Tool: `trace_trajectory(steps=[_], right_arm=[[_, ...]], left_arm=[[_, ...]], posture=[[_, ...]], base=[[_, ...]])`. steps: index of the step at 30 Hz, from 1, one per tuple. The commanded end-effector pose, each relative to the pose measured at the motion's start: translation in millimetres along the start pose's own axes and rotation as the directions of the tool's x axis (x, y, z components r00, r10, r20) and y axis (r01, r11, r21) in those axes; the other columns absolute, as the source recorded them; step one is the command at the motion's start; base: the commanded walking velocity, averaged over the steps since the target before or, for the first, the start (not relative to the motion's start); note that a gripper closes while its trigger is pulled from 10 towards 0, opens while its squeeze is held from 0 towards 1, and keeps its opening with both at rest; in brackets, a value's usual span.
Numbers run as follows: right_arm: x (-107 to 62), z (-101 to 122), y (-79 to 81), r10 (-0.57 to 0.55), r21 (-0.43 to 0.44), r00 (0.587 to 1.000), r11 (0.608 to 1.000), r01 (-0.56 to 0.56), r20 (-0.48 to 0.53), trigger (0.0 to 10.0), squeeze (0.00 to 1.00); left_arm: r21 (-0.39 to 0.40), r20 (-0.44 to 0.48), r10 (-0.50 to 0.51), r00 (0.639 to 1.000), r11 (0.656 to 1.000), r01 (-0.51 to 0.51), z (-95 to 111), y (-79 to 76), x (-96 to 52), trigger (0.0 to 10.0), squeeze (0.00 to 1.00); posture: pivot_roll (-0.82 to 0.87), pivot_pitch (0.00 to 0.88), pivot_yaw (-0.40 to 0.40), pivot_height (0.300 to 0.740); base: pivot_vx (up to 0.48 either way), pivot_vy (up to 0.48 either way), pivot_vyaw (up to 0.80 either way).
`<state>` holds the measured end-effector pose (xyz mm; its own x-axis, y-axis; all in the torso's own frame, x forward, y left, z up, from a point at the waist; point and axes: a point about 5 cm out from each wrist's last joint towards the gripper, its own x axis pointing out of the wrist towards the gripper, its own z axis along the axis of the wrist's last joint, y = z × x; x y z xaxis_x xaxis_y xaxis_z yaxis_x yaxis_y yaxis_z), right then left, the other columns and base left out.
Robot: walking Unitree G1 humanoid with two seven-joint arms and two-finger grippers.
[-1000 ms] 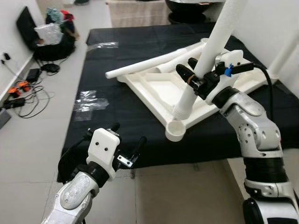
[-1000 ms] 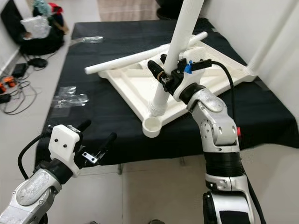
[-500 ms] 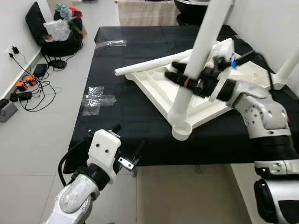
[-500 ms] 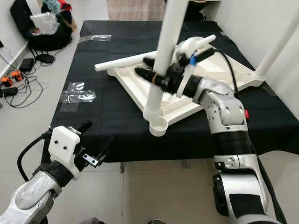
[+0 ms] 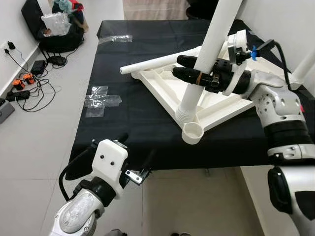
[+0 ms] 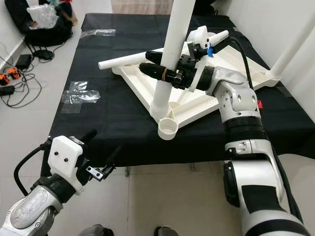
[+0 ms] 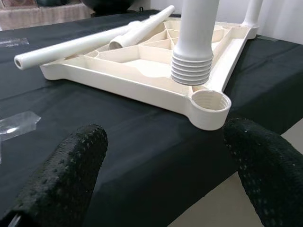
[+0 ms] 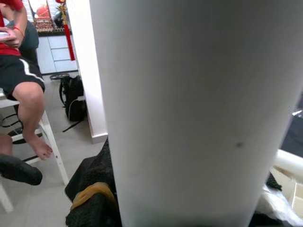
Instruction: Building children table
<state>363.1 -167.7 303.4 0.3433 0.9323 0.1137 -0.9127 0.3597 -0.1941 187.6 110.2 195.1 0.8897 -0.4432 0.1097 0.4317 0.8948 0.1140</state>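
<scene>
right end effector (image 5: 193, 73): from my seat I see it clamped round the white leg tube (image 5: 210, 44), both black fingers pinching it just above the threaded end
leg tube: nearly upright, leaning a bit, its ribbed end (image 7: 191, 68) hanging just above and beside the round corner socket (image 7: 210, 101), not inside it
tabletop panel (image 5: 167, 91): white, lying underside up on the black-covered table (image 5: 123, 123), ribs showing, socket corner pointing at me
spare leg (image 5: 157, 63): lying across the panel's far edge
left end effector (image 5: 133, 157): hovering low at the near table edge, fingers spread wide, holding nothing (wrist cam shows both pads apart)
extras: plastic wrap (image 5: 101, 100) on the cloth, cables (image 5: 24, 88) on the floor, a seated person's leg (image 8: 26, 101) in the right wrist cam
</scene>
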Motion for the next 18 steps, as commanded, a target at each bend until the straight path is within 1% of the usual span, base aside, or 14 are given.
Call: trace_trajectory(steps=[1, 4, 11, 18], right_arm=[[-9.4, -1, -2.0, 0.027, -0.014, 0.999, 1.0, -0.027, -0.018, 10.0, 0.0], [-22.4, -6, -4.3, 0.043, 0.001, 0.998, 0.999, -0.043, -0.052, 10.0, 0.0], [-29.0, -11, -3.5, 0.065, 0.011, 0.996, 0.998, -0.064, -0.056, 10.0, 0.0], [-29.6, -17, 0.9, 0.079, 0.023, 0.996, 0.997, -0.077, -0.048, 10.0, 0.0]], left_arm=[[-0.012, -0.017, -0.012, 1.0, 1.0, 0.012, 1, -3.6, -3.5, 10.0, 0.0], [-0.014, -0.028, -0.021, 0.999, 1.0, 0.021, 4, -4.5, -7.7, 10.0, 0.0], [-0.015, -0.041, -0.035, 0.999, 0.999, 0.035, 3, -4.8, -8.5, 10.0, 0.0], [-0.015, -0.044, -0.042, 0.998, 0.999, 0.041, 4, -4.9, -7.9, 10.0, 0.0]], posture=[[0.09, 0.226, -0.046, 0.74], [0.1, 0.243, -0.038, 0.74], [0.1, 0.251, -0.024, 0.74], [0.11, 0.251, -0.02, 0.74]], base=[[0.0, 0.0, 0.0], [0.0, 0.0, 0.0], [0.0, 0.0, 0.0], [0.0, 0.0, 0.0]])
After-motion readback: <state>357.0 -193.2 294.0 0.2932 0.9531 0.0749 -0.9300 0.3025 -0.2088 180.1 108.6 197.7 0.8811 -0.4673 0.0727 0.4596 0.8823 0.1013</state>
